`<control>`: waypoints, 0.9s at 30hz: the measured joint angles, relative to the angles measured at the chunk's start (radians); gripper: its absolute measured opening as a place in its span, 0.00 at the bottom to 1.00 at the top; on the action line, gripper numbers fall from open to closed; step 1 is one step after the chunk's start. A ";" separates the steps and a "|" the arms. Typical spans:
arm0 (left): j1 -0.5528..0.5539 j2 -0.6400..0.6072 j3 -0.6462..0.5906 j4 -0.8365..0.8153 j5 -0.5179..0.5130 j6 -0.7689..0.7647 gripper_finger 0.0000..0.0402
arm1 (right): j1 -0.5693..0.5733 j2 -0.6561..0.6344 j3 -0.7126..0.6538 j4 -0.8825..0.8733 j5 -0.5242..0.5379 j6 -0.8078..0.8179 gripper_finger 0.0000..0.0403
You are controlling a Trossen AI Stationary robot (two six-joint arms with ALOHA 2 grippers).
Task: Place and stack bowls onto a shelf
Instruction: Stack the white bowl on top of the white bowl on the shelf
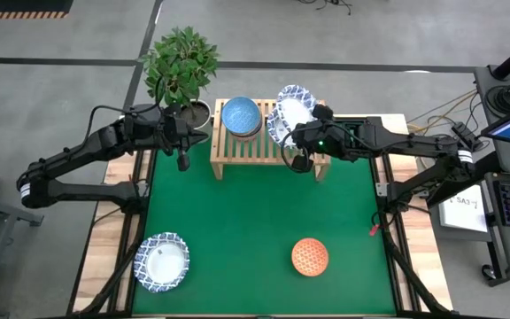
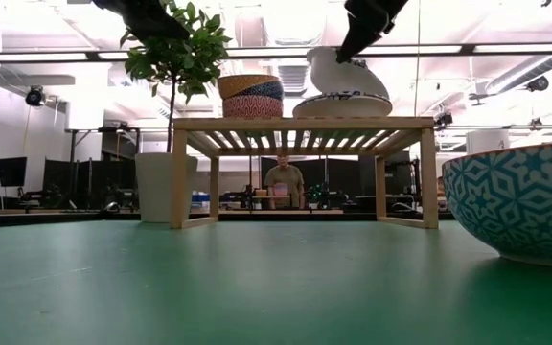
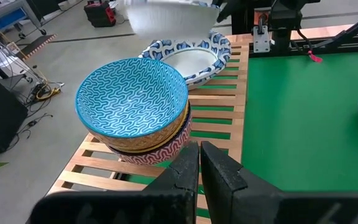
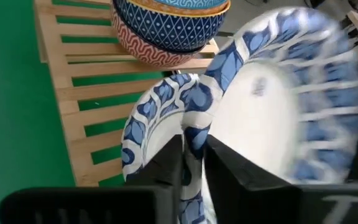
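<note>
Shelf [image 1: 259, 146] at 12 o'clock carries small-bowl stack [image 1: 241, 116] and one wide bowl [image 3: 194, 59]. Right pincer [image 4: 194, 155] pinches a second wide bowl [image 1: 295, 105] above it. Left pincer [image 3: 199, 163] pressed together, idle. Wide bowl [image 1: 161, 262] and orange bowl [image 1: 309, 256] remain on worktop [image 1: 255, 230]

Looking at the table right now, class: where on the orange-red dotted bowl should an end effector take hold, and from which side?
Grip the rim of the orange-red dotted bowl, coming straight down from above. It sits upright and alone on the green mat, mouth open upward, so one finger can probably slip inside and one outside the thin wall. Its rounded sides give a side approach little to hold.
</note>
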 joint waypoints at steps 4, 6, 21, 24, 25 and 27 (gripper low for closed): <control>0.000 0.000 0.000 0.000 0.000 0.000 0.00 | -0.001 0.000 0.000 0.000 0.000 0.011 0.24; 0.000 0.000 0.000 0.002 0.000 0.000 0.00 | -0.001 0.000 0.000 0.000 0.000 0.010 0.28; 0.000 0.010 0.000 0.003 0.000 -0.018 0.00 | 0.001 -0.003 0.006 0.120 -0.158 0.024 0.38; 0.000 0.030 0.000 0.003 0.000 -0.022 0.00 | 0.001 -0.003 -0.034 0.233 -0.189 -0.021 0.35; 0.000 0.039 0.000 0.003 0.000 -0.025 0.00 | 0.001 -0.003 -0.049 0.271 -0.191 -0.038 0.33; 0.000 0.060 0.000 0.003 0.001 -0.026 0.00 | 0.001 -0.003 -0.077 0.363 -0.192 -0.069 0.30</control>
